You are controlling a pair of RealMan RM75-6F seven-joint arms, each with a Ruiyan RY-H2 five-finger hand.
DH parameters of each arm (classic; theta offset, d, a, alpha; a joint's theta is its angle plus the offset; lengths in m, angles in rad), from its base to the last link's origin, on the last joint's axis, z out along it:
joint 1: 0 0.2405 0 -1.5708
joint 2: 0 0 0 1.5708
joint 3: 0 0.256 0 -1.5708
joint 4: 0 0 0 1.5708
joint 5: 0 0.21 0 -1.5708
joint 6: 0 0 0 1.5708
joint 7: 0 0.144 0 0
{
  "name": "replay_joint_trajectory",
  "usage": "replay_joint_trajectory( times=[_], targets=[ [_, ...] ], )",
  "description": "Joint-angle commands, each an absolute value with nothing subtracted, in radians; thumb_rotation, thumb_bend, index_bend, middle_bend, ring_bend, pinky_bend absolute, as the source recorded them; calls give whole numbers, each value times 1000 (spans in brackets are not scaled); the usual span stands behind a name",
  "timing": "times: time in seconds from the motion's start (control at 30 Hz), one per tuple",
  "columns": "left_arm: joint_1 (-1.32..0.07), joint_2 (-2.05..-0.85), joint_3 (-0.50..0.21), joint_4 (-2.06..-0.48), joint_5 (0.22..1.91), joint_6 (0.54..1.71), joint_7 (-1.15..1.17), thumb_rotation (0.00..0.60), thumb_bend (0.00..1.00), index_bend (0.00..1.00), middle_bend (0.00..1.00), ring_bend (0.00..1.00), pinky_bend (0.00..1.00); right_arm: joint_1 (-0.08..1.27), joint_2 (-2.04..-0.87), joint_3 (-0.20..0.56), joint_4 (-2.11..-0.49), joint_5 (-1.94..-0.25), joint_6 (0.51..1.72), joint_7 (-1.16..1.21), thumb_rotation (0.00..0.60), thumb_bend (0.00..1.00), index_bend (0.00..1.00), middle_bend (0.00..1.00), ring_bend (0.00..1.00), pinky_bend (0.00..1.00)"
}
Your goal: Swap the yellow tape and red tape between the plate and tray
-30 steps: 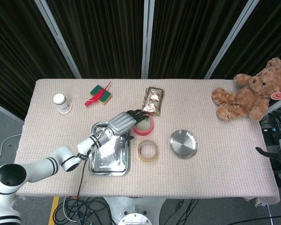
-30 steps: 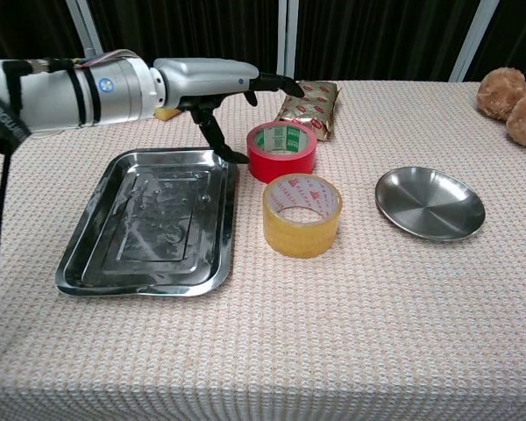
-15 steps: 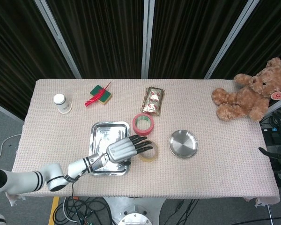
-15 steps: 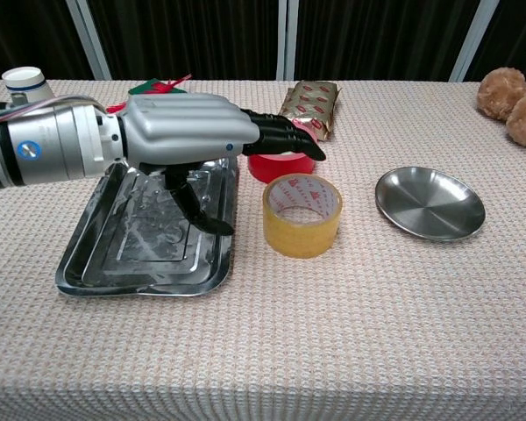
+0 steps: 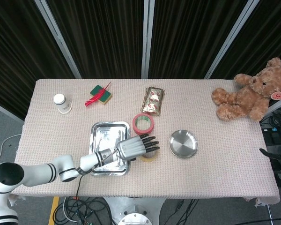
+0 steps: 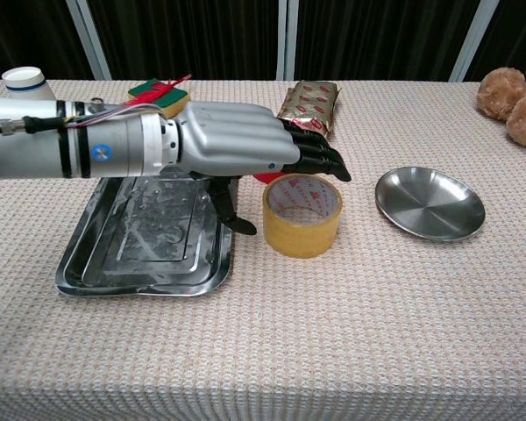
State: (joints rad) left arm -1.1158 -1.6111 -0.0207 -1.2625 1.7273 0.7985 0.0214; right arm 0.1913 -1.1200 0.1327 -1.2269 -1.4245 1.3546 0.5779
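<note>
Centre frame: left hand hovers over yellow tape, fingers spread, holding nothing. Yellow tape and red tape both sit on the worktop, between tray and plate. Both placements remain. Right hand partly in view at the right edge.

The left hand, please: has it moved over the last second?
Yes. The left hand has left the red tape and come toward the table's near edge; it now hovers, fingers extended, over the yellow tape beside the tray.
</note>
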Motion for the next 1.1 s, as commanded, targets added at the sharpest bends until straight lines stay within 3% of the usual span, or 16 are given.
replay_joint_trajectory(
  times=[0.03,0.47,0.8,1.1],
  targets=[
    [-1146,-1627,-21,-1230,1727,767,-4,600,174,57,38,5,140,189,-1122,133,-1222,-1424,1355,583,600,0,0,0,0,0],
    [-1178,-1652,8,-1197,1731,746,-8,600,180,69,68,7,146,183,-1130,135,-1197,-1422,1350,605,600,0,0,0,0,0],
    [-1165,-1658,7,-1206,1719,785,17,600,267,269,253,152,258,181,-1130,137,-1196,-1423,1348,608,600,0,0,0,0,0],
    [-1051,-1486,21,-1394,1683,925,85,600,282,294,280,173,276,181,-1117,140,-1217,-1427,1352,594,600,0,0,0,0,0]
  ],
)
